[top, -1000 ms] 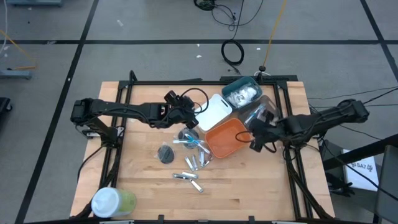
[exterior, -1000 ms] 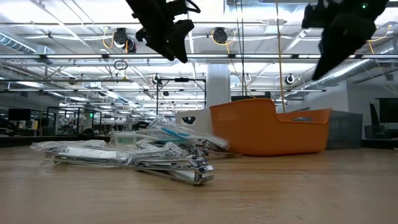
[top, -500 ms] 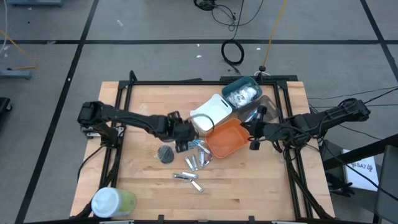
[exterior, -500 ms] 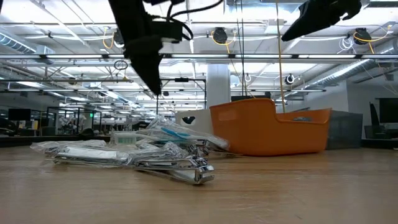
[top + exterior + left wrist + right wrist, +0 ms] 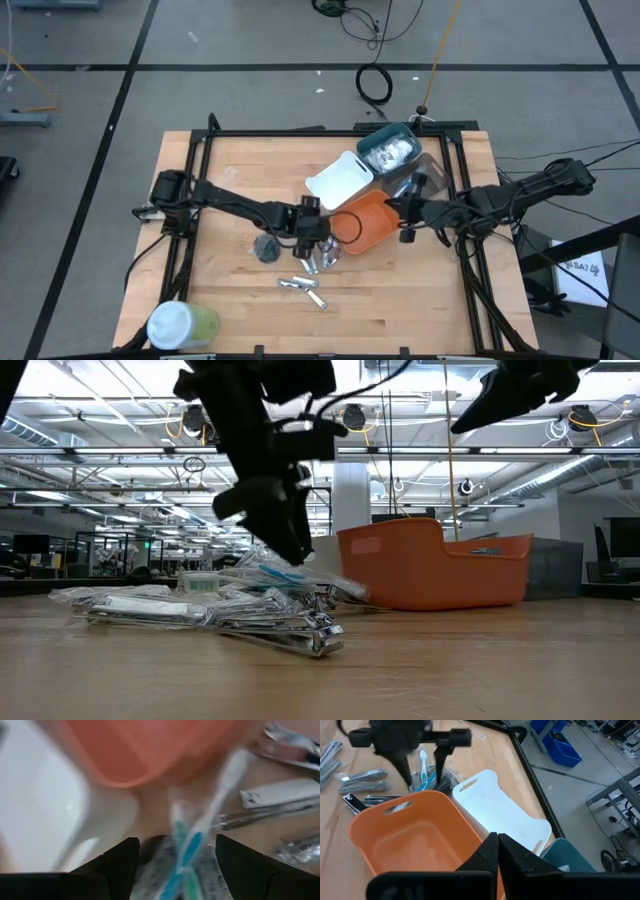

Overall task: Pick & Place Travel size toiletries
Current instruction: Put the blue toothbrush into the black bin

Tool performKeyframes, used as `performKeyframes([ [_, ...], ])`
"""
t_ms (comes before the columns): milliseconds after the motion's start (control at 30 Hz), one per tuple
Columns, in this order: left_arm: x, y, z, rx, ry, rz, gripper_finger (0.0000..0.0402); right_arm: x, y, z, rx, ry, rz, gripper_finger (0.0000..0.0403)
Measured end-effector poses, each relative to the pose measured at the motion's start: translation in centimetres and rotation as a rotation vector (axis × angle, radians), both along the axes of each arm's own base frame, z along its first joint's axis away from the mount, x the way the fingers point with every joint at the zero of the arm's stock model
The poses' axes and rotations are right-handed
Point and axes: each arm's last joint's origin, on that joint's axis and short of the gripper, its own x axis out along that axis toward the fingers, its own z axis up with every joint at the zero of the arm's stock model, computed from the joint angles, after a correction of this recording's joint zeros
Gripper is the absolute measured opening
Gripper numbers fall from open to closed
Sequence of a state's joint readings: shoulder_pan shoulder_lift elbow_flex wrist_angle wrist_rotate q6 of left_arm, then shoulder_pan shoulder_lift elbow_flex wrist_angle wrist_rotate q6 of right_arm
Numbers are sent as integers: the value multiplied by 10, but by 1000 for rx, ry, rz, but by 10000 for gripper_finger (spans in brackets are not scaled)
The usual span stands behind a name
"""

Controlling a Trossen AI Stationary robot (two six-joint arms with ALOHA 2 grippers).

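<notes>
the clear-wrapped blue-white sticks (image 5: 192, 845) lie at the orange bin's (image 5: 362, 222) 8 o'clock, between the left gripper's (image 5: 312, 238) spread fingers, which need closing next, while the right gripper (image 5: 408, 212) waits clenched above the bin's 3 o'clock rim.

Left gripper (image 5: 312, 240) low, jaws apart, right gripper (image 5: 404, 212) raised, closed

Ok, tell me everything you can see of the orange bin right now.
The orange bin is a smooth plastic tub with rounded corners and a handle slot in its end wall. It sits upright and empty on the wooden table, against the white bin. The toiletry pile lies beside it, where the left tool hovers open.
</notes>
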State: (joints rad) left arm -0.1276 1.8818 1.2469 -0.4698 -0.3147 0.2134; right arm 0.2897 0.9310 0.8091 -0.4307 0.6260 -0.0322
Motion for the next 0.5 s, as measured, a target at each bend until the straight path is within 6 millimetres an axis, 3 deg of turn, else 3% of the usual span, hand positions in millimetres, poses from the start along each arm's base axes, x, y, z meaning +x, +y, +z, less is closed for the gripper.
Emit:
performKeyframes([
  [167, 1, 0, -12, 18, 57, -29, 257, 0, 0, -4, -2, 0, 1, 0],
  [500, 1, 4, -12, -15, 57, -27, 242, -1, 0, -1, -11, -14, 9, 0],
])
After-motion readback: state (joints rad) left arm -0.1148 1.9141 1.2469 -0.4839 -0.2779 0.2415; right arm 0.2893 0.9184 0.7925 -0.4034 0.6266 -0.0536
